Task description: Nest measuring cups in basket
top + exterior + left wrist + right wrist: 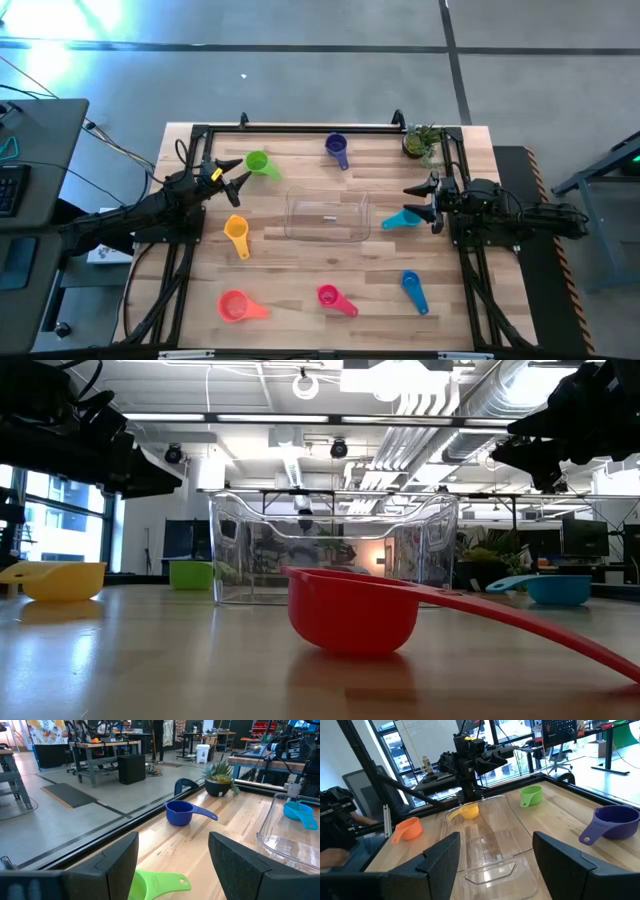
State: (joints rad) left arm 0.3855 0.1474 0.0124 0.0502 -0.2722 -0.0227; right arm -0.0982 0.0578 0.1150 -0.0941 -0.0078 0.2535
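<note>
Nothing is nested yet: the basket (pixel 327 216) sits empty, with all seven measuring cups (pixel 262 164) scattered on the worktop (pixel 300 290) around it. The left gripper (pixel 232 177) and right gripper (pixel 418 200) flank the basket, jaws released and holding nothing.

The basket (pixel 328 216) was set near the middle of the desk (pixel 300 275), ringed by measuring cups (pixel 237 235) lying apart on every side, with a potted plant (pixel 421 141) placed at the far right corner, and both arms were held at opposite edges.
</note>
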